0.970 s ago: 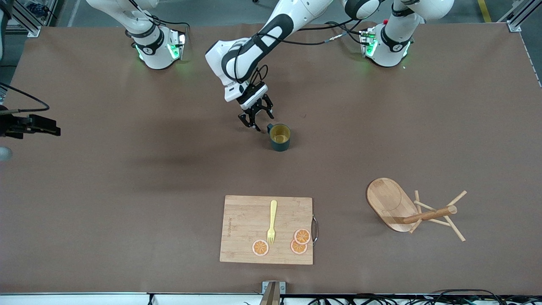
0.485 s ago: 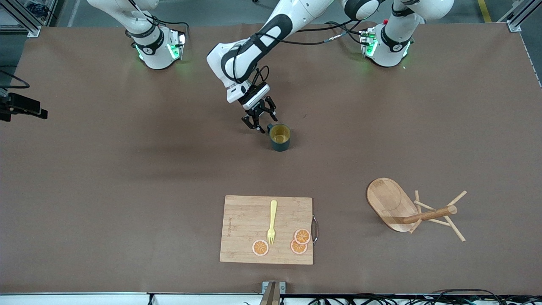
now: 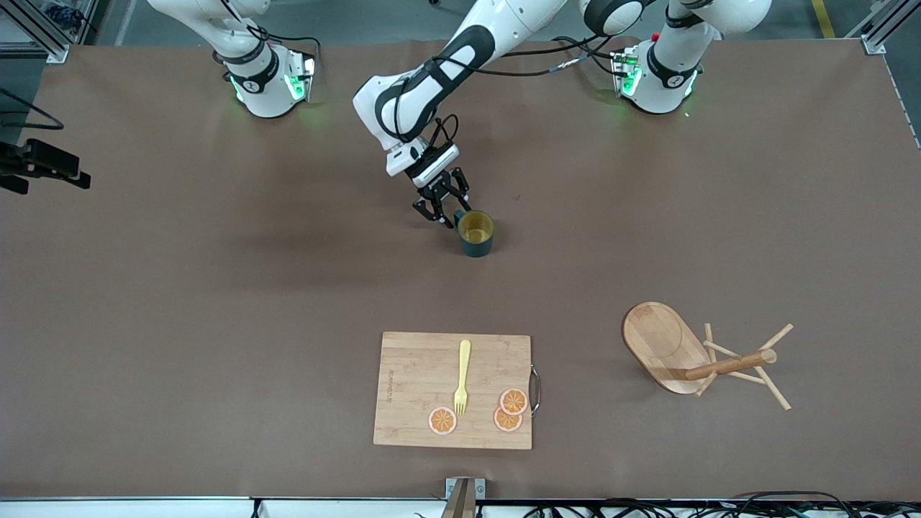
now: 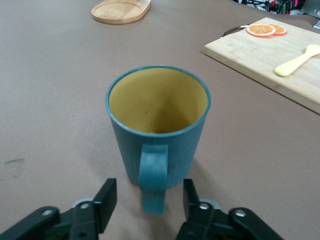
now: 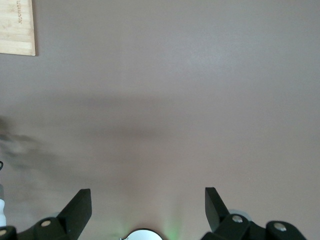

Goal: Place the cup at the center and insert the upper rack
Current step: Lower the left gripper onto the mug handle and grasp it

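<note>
The dark teal cup point(image 3: 475, 232) stands upright near the table's middle, its handle toward my left gripper point(image 3: 441, 211). In the left wrist view the cup point(image 4: 157, 120) shows its yellowish inside. My left gripper point(image 4: 150, 200) is open there, with a finger on each side of the handle and not touching it. The wooden mug tree point(image 3: 665, 345) stands upright toward the left arm's end, nearer the front camera than the cup. Its base also shows in the left wrist view point(image 4: 121, 10). My right gripper point(image 5: 147, 210) is open and empty, high over bare table.
A rectangular cutting board point(image 3: 453, 388) lies near the table's front edge, carrying a yellow fork point(image 3: 462, 378) and three orange slices point(image 3: 512, 401). It also shows in the left wrist view point(image 4: 280, 55). The right arm's dark hand point(image 3: 43, 167) sits at the front view's edge.
My left gripper has moved in toward the cup, so its fingers now flank the handle. The right arm's hand has shifted along the front view's edge. The cup and mug tree have not moved.
</note>
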`<action>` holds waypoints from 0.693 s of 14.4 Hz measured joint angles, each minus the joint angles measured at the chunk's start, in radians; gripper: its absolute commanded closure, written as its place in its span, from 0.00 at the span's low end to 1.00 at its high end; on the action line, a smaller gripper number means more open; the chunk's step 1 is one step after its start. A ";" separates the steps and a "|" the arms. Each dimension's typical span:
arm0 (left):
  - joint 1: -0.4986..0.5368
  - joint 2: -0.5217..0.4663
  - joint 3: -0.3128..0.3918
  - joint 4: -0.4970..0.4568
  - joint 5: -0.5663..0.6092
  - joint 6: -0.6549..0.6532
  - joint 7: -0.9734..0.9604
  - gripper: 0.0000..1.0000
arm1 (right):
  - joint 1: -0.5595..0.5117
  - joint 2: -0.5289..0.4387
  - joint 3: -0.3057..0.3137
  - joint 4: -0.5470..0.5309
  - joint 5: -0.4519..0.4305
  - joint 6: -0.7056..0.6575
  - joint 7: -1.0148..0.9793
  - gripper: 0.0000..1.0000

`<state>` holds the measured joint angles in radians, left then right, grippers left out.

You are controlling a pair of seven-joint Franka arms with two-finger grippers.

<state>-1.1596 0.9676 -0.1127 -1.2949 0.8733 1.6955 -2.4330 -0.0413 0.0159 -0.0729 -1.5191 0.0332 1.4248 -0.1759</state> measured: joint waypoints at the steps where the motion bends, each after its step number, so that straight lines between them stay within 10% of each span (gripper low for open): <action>1: 0.000 0.000 0.005 0.000 0.006 0.000 0.000 0.59 | 0.005 -0.018 0.000 -0.019 -0.002 0.006 0.000 0.00; 6: 0.000 0.000 0.014 0.001 0.013 0.000 0.003 0.96 | 0.013 -0.056 0.000 -0.044 -0.007 0.009 0.000 0.00; 10: 0.008 -0.004 0.016 0.011 0.013 0.000 0.048 1.00 | 0.030 -0.066 -0.019 -0.047 -0.010 0.007 0.000 0.00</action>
<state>-1.1515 0.9631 -0.0964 -1.2836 0.8861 1.6953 -2.3853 -0.0114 -0.0500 -0.0919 -1.5657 0.0229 1.4318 -0.1759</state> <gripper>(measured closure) 0.789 0.000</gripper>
